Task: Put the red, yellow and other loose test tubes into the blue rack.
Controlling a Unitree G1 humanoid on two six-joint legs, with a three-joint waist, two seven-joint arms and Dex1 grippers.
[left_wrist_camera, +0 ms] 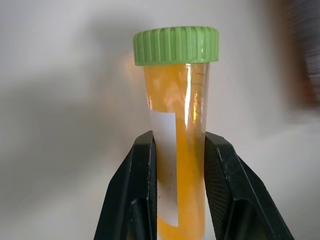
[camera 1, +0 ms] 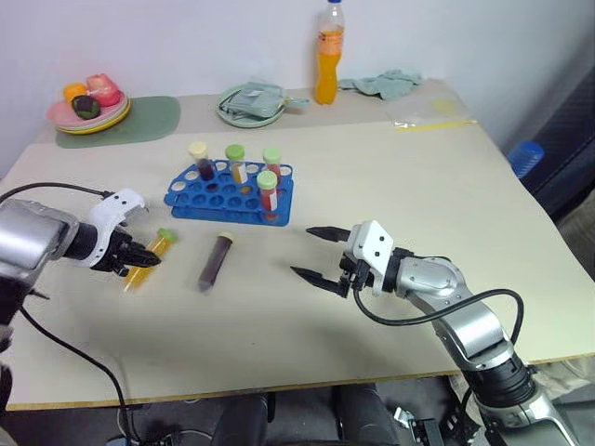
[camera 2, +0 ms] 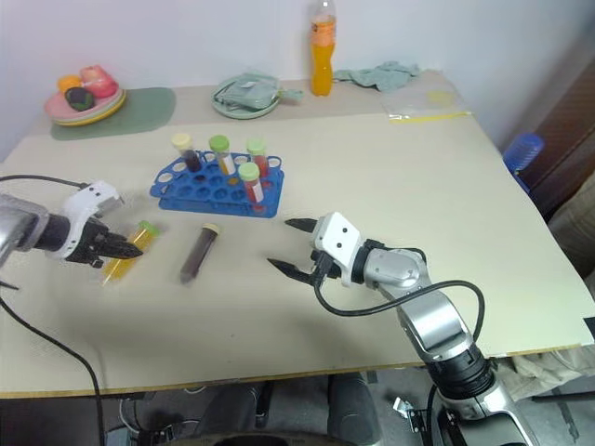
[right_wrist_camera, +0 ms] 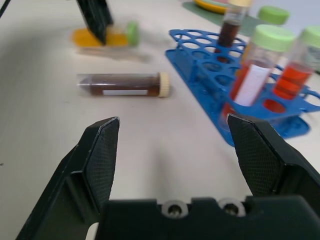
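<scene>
My left gripper is shut on the yellow test tube, which has a green cap and a white label; its fingers clamp the tube's middle. The tube is tilted low over the table, left of the blue rack. Several capped tubes stand in the rack, among them red ones. A dark purple-brown tube with a cream cap lies flat in front of the rack. My right gripper hovers open and empty to the right of the dark tube.
At the table's back stand an orange-drink bottle, a pale-green plate and a crumpled cloth. A plate of toy fruit rests on a green mat at the back left. A clear bag with a yellow strip lies at the back right.
</scene>
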